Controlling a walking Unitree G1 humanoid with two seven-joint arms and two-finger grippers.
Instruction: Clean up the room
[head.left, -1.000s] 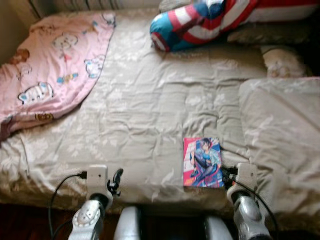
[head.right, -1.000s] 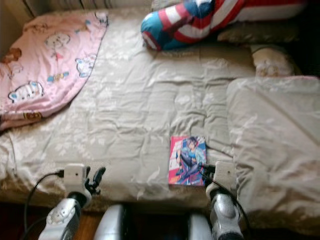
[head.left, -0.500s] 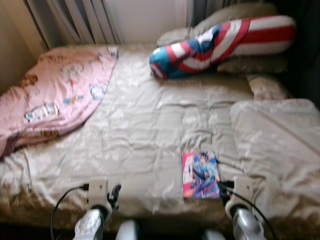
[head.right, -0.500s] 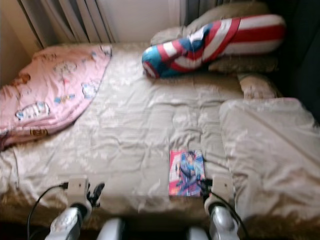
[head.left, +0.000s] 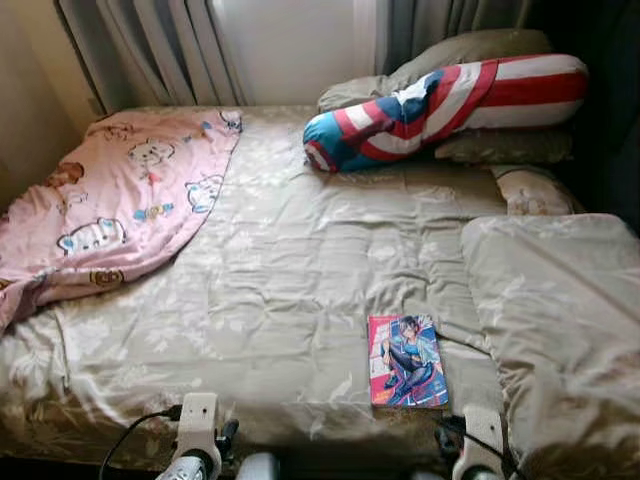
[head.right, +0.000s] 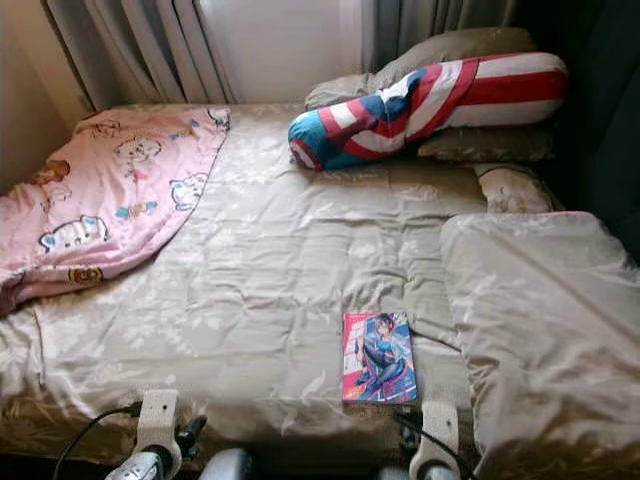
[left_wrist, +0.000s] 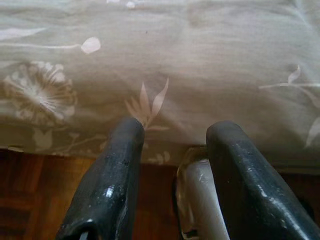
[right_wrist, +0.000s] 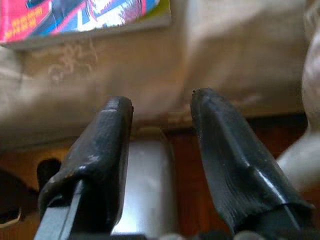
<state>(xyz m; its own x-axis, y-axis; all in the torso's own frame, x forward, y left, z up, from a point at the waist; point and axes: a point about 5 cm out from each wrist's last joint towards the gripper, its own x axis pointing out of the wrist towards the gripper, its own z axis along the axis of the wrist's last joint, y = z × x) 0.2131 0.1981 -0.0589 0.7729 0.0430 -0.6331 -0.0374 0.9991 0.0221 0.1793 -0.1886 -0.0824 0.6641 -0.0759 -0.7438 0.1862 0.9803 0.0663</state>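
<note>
Left eye view gives you the bed (head.left: 290, 260) across the frame: at upper left a pink cartoon-print blanket (head.left: 110, 200) lies bunched over the beige floral cover, at top centre-right a long red, white and blue striped pillow (head.left: 440, 105) rests on beige pillows, and at right a folded beige quilt (head.left: 560, 320) lies on the cover. At lower centre-right a comic book (head.left: 407, 360) lies flat near the bed's front edge. Your left gripper (left_wrist: 172, 137) sits at bottom left, fingers spread and empty, facing the bed's edge. Your right gripper (right_wrist: 160, 107) sits at bottom right, fingers spread and empty, just below the book.
</note>
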